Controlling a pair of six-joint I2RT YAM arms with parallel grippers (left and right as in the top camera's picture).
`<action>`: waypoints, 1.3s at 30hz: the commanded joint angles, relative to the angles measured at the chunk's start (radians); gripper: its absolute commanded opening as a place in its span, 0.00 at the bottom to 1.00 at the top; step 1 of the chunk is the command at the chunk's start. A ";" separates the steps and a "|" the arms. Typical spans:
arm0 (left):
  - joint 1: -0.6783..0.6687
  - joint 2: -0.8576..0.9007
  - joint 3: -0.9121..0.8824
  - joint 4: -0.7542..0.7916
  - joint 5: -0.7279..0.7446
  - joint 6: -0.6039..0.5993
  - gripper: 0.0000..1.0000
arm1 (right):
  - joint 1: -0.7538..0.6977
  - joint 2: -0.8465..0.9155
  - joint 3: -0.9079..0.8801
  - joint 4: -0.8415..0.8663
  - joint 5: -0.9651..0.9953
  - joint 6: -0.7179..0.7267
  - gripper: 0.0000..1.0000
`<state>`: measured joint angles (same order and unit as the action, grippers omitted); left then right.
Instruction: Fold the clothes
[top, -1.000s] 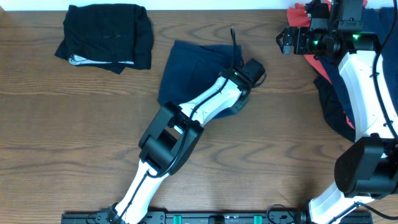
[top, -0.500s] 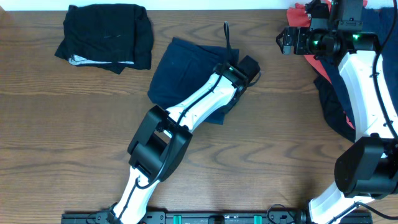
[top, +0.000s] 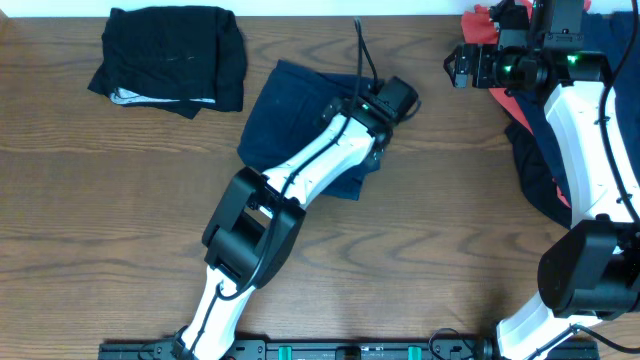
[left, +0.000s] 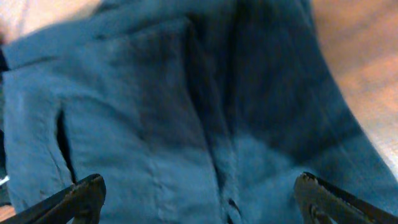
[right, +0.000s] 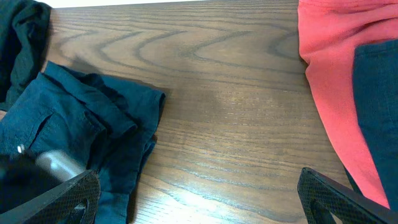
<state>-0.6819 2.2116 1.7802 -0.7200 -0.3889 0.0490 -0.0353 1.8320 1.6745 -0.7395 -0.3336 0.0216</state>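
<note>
The navy blue trouser-like garment (top: 295, 115) lies folded on the table's middle back and fills the left wrist view (left: 186, 93). My left gripper (left: 200, 182) hangs just over its right part, open, its fingers wide apart with only cloth below them. The same garment shows at the left of the right wrist view (right: 74, 130). My right gripper (right: 199, 176) is open and empty above bare wood at the back right (top: 460, 65). A pile of coral red cloth (top: 520, 105) and navy cloth (top: 535, 170) lies under the right arm.
A folded black garment (top: 170, 55) sits at the back left. The table's back edge (top: 300, 12) runs close behind the navy garment. The left arm's cable (top: 362, 50) sticks up above the cloth. Coral red cloth (right: 329, 68) fills the right wrist view's right side.
My left gripper has opened and let go of the navy garment, shifting slightly left and back. The garment's folded part now lies a little further left. The right arm has not moved.
</note>
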 joint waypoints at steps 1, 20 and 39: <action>0.032 0.058 -0.002 0.020 -0.016 -0.009 0.98 | 0.010 0.003 -0.001 -0.005 -0.015 -0.016 0.99; 0.050 0.080 -0.002 0.065 0.343 -0.074 0.98 | 0.011 0.003 -0.001 -0.003 -0.025 -0.015 0.99; 0.047 0.156 -0.003 0.045 0.510 -0.077 0.99 | 0.011 0.003 -0.001 -0.002 -0.040 -0.015 0.99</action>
<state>-0.6285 2.3035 1.7817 -0.6579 -0.0013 -0.0044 -0.0353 1.8317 1.6745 -0.7403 -0.3637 0.0177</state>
